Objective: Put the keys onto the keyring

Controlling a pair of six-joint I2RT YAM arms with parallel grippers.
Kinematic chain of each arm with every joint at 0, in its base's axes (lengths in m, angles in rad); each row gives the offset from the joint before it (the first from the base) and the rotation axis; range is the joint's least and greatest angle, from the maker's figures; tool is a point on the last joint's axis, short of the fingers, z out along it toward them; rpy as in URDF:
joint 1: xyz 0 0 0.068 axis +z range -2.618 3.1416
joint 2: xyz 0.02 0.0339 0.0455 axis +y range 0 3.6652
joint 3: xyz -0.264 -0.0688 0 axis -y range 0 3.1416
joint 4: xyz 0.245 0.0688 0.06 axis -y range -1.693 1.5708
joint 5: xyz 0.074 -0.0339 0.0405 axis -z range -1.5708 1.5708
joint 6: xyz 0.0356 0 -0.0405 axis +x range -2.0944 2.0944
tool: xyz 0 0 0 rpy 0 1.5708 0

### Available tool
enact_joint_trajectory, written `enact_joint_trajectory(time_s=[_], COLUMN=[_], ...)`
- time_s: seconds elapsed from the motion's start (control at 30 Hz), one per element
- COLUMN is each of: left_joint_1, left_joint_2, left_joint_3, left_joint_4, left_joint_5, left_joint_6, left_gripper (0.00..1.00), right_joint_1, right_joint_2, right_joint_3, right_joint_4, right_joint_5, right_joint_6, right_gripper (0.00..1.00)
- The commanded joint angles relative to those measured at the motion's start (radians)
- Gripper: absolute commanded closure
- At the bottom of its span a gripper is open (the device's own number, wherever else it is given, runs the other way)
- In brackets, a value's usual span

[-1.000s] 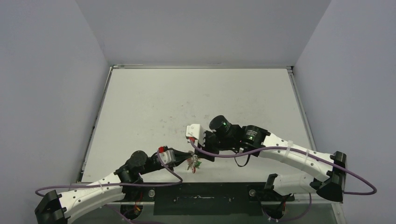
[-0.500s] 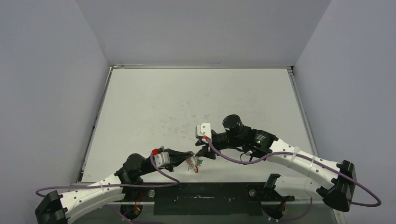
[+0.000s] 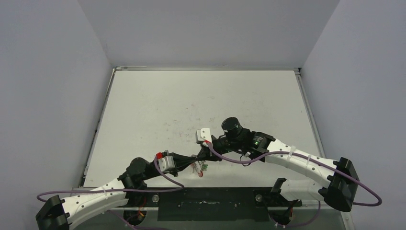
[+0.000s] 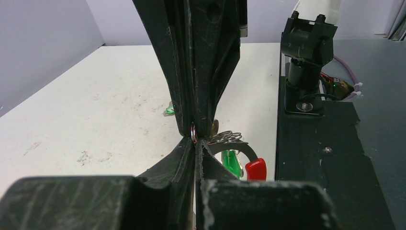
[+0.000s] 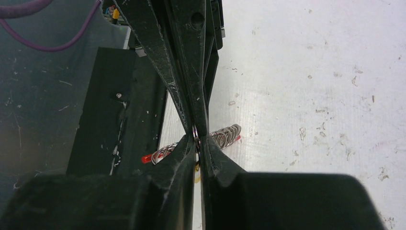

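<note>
We are seeing the two arms meeting tip to tip near the front edge of the table (image 3: 191, 96), just before the black base plate (image 3: 210, 203). The left gripper (image 3: 194, 159) is pressing fully closed, and its tips are pinching a thin metal loop of the keyring (image 3: 197, 167). The right gripper (image 3: 199, 154) is coming from the other side with its fingers drawn narrow, and its tips are nipping the same loop. The two pairs of tips are touching or almost touching.

The keyring is hanging from this pinch, below and just beside the tips. We cannot tell if its lower part is resting on the table. One green key (image 4: 231, 163) is hanging inside its curve, beside the red plastic piece (image 4: 256, 169).

From above, the ring and keys are only a small tangle of silver, red and green – the arms are covering the pinch itself. The left wrist camera is showing more: the loop between the fingertips, the coiled wire just to the right of it, and a second green key (image 4: 168, 111) showing left of the fingers, part of the same bunch. This view is also showing the black post of the right arm's base (image 4: 306, 62) on the plate. The right wrist camera is looking from the opposite side – there the coil (image 5: 227, 134) is appearing on both sides of the fingers, with a red end (image 5: 147, 157) at the left, over the table's edge. The green keys are hidden in this view.
</note>
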Motion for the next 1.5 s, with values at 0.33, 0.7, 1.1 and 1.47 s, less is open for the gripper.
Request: enact_joint_trajectory(time_s=[0.33, 0.7, 1.1, 1.47], left_joint_1=[-0.005, -0.003, -0.004, -0.004], left_joint_2=[-0.079, -0.114, 0.033, 0.055], left_joint_3=[0.067, 0.189, 0.211, 0.202], left_joint_4=[-0.117, -0.468, -0.352, -0.290], left_joint_5=[-0.041, -0.110, -0.036, 0.032], left_joint_6=[0.053, 0.112, 0.107, 0.096], left_gripper=[0.83, 0.64, 0.69, 0.69], right_joint_1=[-0.007, 0.037, 0.101, 0.109], right_joint_2=[0.078, 0.255, 0.354, 0.365], right_joint_3=[0.172, 0.459, 0.571, 0.565], right_joint_4=[-0.222, -0.609, -0.668, -0.656], right_joint_5=[0.080, 0.221, 0.230, 0.246], right_joint_6=[0.004, 0.001, 0.027, 0.030], right_gripper=[1.00, 1.00, 1.00, 1.00])
